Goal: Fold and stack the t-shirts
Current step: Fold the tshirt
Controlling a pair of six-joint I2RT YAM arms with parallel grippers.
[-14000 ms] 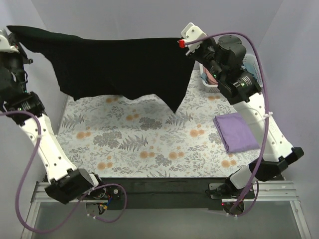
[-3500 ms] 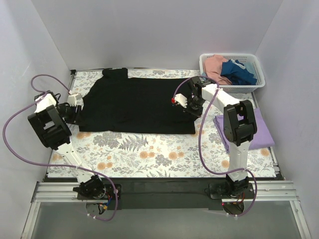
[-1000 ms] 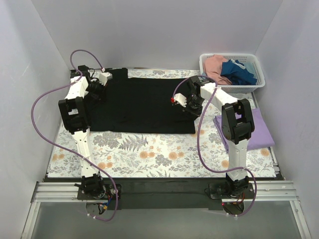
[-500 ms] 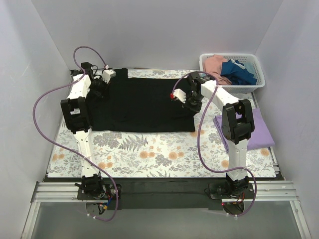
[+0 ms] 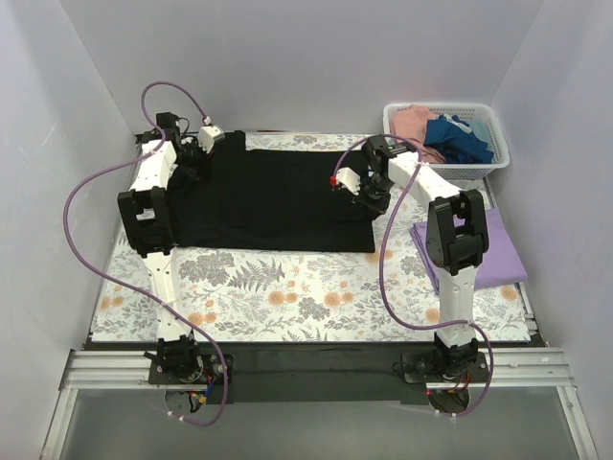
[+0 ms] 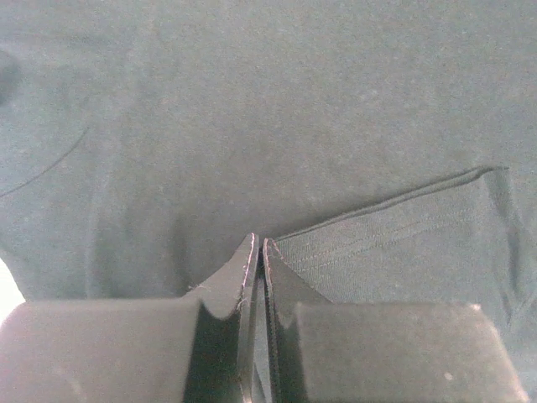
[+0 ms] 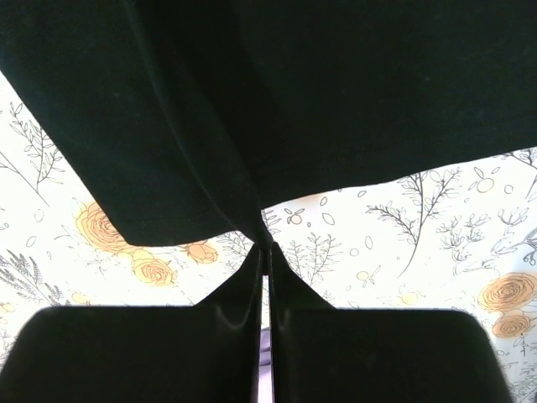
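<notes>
While both pinch, the fold can skew

Our left gripper (image 6: pixel 258 248) and right gripper (image 7: pixel 264 245) are each clamped shut on an edge of the black t-shirt (image 5: pixel 273 196), spread over the floral tablecloth (image 5: pixel 287 287). If one thin pinch slips, we judge the fold will bunch crooked.

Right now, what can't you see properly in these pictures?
- Clothes in the basket: top view, bunched and small, so their number is unclear.
- Lavender t-shirt: top view, the right arm covers part of it.
- Black t-shirt: wrist views crop it to small patches.
</notes>
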